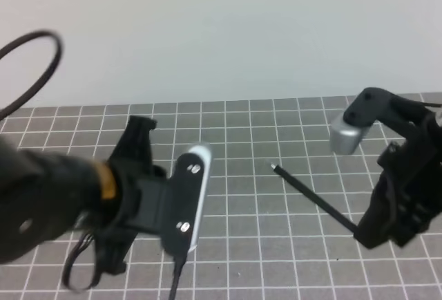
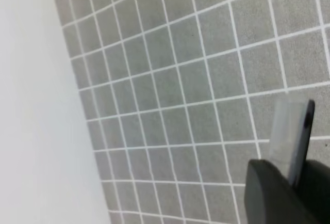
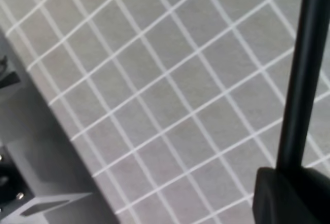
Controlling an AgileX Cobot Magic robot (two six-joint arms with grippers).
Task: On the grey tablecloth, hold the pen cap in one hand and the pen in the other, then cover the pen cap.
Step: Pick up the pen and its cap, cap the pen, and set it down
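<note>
**Op:** Ok, live. Right claw (image 1: 360, 232) is clamped on the thin straight black stick pen (image 1: 314, 200), gripping its back end. The silver tip points up-left toward mid-table, and the pen is lifted off the dark grey white-gridded tablecloth (image 1: 276, 134). The right wrist cam confirms it: the black shaft runs straight up out of the claw.

**Obs:** And the cap?

**Op:** That's the hard bit. Left claw (image 1: 140, 128) is raised over the left side of the cloth, pointing away from the high cam, so arm and wrist cam housing block the tips. In the left wrist view I get dark fingertips holding the cap, a slim black piece w/ a pale translucent part, at the frame's bottom right. Both fingers in shot. The jaws are pinching the cap.

**Obs:** Cap on the cloth anywhere?

**Op:** No, I see the small black pen cap in the left wrist view. Every visible grid square is bare, and it's in the left claw.

**Obs:** So progress?

**Op:** Pen half done, I reckon. Cap hold confirmed. Still left: bring the two together, line the tip up w/ the cap's mouth, and push on. The claws are well apart rn, so mating hasn't begun.
</note>
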